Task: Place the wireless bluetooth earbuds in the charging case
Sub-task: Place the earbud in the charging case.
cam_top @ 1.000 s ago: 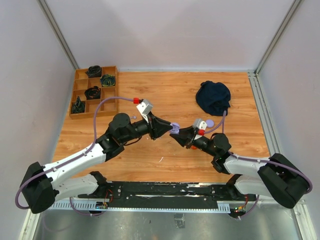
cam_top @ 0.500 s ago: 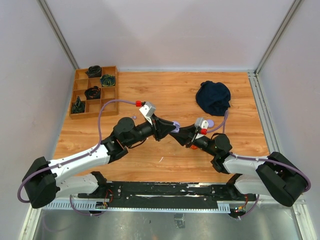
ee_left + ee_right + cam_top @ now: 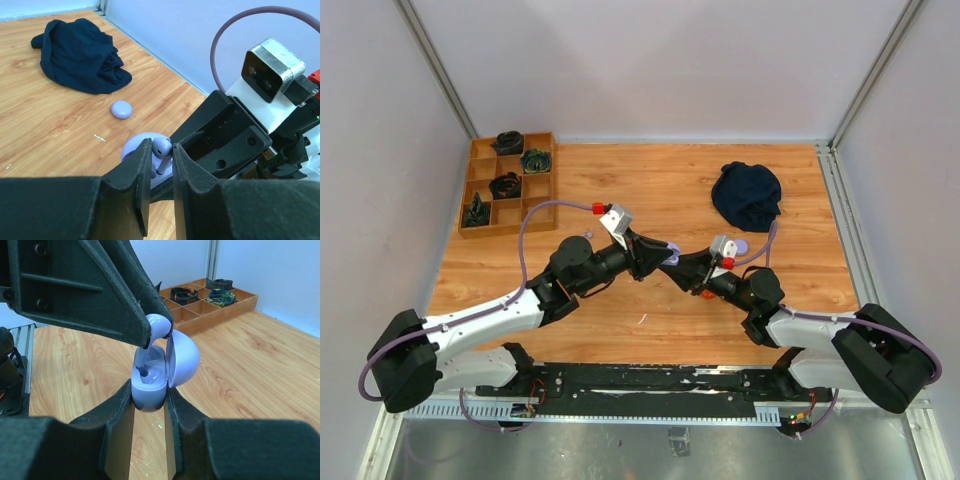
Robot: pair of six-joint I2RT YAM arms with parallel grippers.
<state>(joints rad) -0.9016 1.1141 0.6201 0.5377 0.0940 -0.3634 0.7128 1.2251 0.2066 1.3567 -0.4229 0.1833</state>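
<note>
The left gripper (image 3: pixel 161 148) pinches a lilac earbud (image 3: pixel 158 325). The right gripper (image 3: pixel 149 393) squeezes the open case (image 3: pixel 181 358). The stem dips inside.

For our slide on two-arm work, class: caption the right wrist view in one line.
Right gripper clamps the open lilac charging case; left gripper holds an earbud, stem pointing into it.

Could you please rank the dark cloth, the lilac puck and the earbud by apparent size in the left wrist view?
1. Dark cloth, clearly largest.
2. Lilac puck and earbud look about alike; the earbud sits nearer the camera, so I won't rank them.
</note>
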